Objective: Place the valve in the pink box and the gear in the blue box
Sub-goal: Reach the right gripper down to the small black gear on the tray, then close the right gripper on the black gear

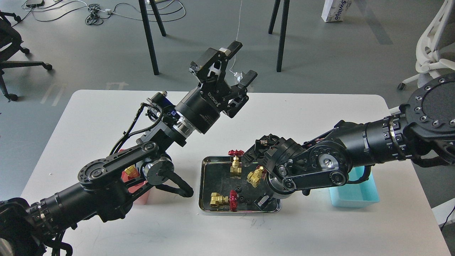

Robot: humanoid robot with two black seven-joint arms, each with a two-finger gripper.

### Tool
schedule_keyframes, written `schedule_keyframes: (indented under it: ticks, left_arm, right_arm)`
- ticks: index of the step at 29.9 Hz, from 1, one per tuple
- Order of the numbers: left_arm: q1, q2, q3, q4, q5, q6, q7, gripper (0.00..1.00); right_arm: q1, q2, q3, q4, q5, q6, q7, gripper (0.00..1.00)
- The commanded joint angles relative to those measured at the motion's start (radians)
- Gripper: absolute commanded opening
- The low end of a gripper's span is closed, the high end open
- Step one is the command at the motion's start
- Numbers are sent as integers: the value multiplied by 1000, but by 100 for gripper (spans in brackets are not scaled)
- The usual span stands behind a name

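Three brass valves with red handwheels lie in the steel tray [203, 185]: one upright [235, 167], one tilted [255, 176], one on its side [221, 200]. A fourth valve [130, 171] sits in the pink box [143, 197], which my left arm mostly hides. Tiny black gears [242, 199] lie at the tray's front. The blue box [353, 197] stands at the right, partly behind my right arm. My left gripper [242, 61] is open and empty, raised high over the table's back. My right gripper [262, 201] points down into the tray's front right corner beside the gears; its fingers are too small and dark to tell apart.
The white table's edges [227, 93] frame the scene. Black stand legs [149, 39] and a white office chair [432, 53] are on the floor behind. My right forearm [355, 156] crosses above the blue box's far side.
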Motion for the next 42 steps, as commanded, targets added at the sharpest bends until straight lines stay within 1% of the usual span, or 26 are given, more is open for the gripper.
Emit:
schedule_keyframes:
  ticks: [1,28,42]
  left_arm:
    - [-1,0,0,-1,0,-2,0,84]
    - [0,0,2,0,0,-2,0,86]
    - [0,-3,2,0,0,-3,0,86]
  right_arm:
    - [-3,0,0,-14,-1,0,0,50]
    - [-40,0,23,-43,7,0,1,47]
    - [-61,0,55,-100,8,0,1,47]
